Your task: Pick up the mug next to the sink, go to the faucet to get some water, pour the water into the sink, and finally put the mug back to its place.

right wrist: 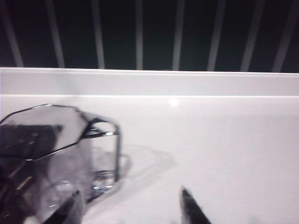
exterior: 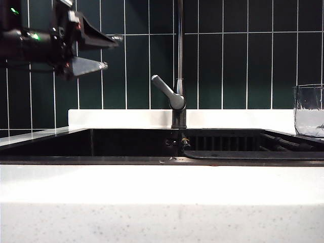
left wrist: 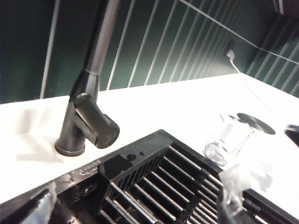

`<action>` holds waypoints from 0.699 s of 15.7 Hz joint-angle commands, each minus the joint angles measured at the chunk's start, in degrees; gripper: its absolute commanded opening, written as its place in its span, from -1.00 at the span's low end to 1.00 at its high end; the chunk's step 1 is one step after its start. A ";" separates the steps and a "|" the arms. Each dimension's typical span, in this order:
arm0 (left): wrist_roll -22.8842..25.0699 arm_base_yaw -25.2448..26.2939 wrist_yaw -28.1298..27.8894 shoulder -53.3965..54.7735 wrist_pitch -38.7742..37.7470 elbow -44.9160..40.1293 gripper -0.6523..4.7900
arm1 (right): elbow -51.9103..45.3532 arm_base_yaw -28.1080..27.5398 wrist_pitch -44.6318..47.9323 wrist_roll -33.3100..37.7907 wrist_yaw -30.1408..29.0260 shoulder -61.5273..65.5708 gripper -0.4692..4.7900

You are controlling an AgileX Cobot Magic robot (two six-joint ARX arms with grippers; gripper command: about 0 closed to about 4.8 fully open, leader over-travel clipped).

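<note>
looks like nothing's really started. the mug (exterior: 309, 110) stands upright on the white counter (exterior: 162, 185) just beside the sink (exterior: 126, 144), well to the right of the faucet (exterior: 178, 96), long axis vertical, mouth up, handle pointing along the tiled wall. left gripper (exterior: 105, 51) hangs high up left of the faucet, jaws spread, holding nothing. right gripper (right wrist: 131, 210) is close beside the mug, fingers apart, no grasp. pickup, fill, pour and return are all left, i'd say.
</note>
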 commanded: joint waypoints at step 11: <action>0.61 -0.15 13.77 13.51 0.55 13.94 1.00 | 16.48 -1.16 5.95 -5.62 -12.55 27.06 0.19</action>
